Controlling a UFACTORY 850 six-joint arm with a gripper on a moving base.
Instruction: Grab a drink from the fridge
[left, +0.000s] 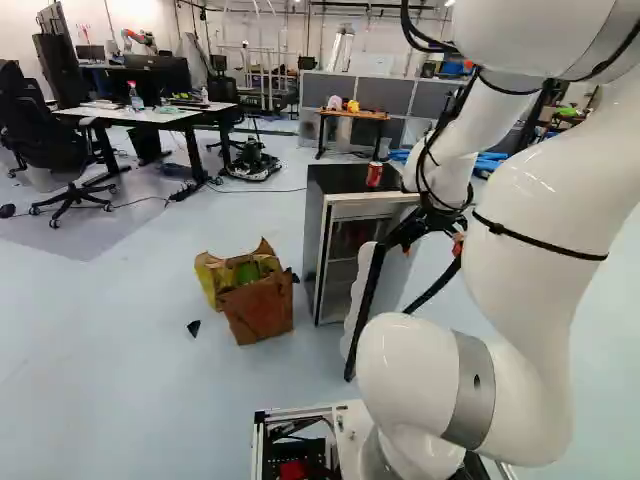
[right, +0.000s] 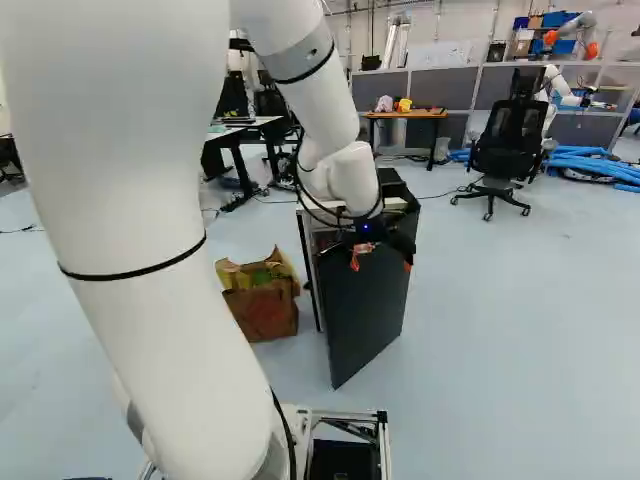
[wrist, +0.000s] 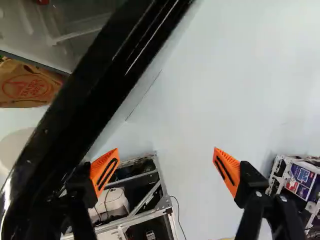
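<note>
The small fridge (left: 357, 215) stands ahead with its door (right: 365, 305) swung open towards the base. A red can (left: 374, 174) sits on its dark top. My gripper (right: 381, 262) is up by the door's upper part, on its outer side, in the right base view. Seen from the wrist, the gripper (wrist: 165, 168) is open with nothing between its fingers; the black door edge (wrist: 102, 75) runs close beside one finger, and whether they touch I cannot tell. A small red thing (wrist: 42, 1) shows beyond the door, inside the fridge; what it is I cannot tell.
Beside the fridge's open side a brown paper bag (left: 260, 305) stands on the floor, a small dark scrap (left: 194, 327) near it. Further back are desks (left: 140, 115), a wooden table (right: 405, 115), a black chair (right: 508, 150), blue tubes (right: 595, 165) and another robot (right: 562, 85).
</note>
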